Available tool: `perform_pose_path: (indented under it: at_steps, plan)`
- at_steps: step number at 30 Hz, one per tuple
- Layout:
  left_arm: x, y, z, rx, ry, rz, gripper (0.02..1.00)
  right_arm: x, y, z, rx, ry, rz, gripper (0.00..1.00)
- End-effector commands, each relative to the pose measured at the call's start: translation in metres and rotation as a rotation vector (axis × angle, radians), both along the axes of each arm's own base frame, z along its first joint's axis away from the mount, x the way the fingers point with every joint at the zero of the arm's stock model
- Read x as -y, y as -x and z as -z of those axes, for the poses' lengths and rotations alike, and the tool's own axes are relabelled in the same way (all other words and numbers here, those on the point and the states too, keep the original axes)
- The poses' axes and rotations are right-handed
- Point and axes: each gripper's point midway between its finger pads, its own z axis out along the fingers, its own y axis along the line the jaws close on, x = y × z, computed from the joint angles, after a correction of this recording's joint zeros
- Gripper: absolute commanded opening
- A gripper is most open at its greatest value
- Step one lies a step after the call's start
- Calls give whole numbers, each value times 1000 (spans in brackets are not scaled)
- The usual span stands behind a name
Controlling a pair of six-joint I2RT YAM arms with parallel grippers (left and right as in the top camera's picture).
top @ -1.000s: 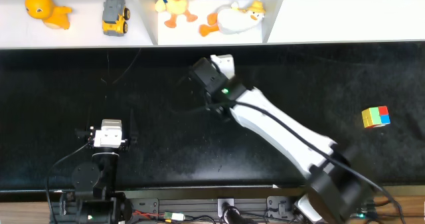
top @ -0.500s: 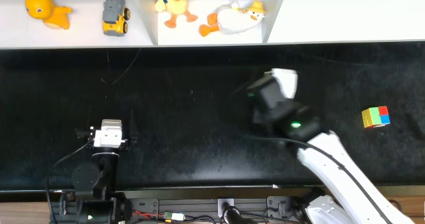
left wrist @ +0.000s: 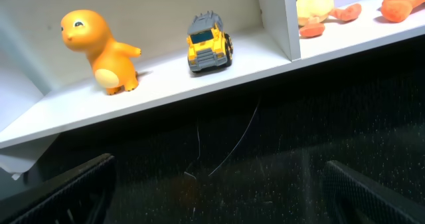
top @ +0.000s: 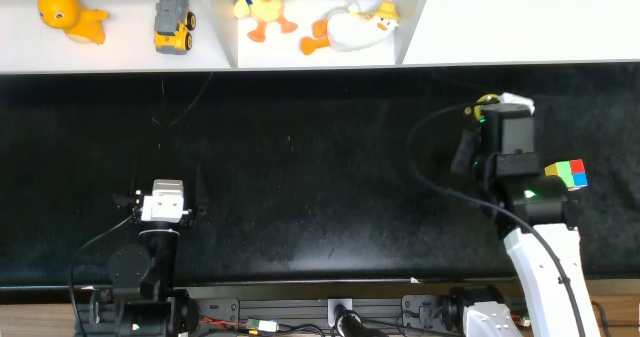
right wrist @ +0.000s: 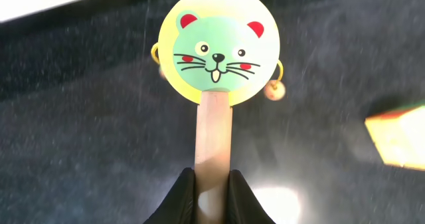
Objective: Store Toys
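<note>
My right gripper (right wrist: 212,187) is shut on the wooden handle of a rattle drum (right wrist: 214,48), a yellow-green disc with a cat face and small beads at its sides. In the top view the right gripper (top: 500,132) hangs over the right part of the black mat, close to a multicoloured cube (top: 565,175), which is a blurred shape (right wrist: 397,141) beside the rattle. My left gripper (top: 163,202) rests open near its base at the left, facing the shelf, its fingers (left wrist: 66,191) wide apart with nothing between them.
A white shelf (top: 500,37) runs along the back. It holds an orange figure (top: 70,14), a yellow toy truck (top: 173,22), a yellow duck plush (top: 265,7) and a white duck plush (top: 350,27). Its right compartment is bare.
The right arm has swung from the middle of the mat to the right side with the rattle in its grip. The left arm has stayed still.
</note>
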Motion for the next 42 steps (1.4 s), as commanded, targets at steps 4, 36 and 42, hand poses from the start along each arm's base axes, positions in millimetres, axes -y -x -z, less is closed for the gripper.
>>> perform_pose_path:
  at_steps: [4,36,42]
  plan:
    - [-1,0,0,7,9,-7,998,-3,-35,-19,32,50,-145,45]
    - [-1,0,0,7,9,-7,998,-21,-174,-8,-8,203,-306,49]
    - [-1,0,0,7,9,-7,998,-16,-180,-4,-5,220,-306,47]
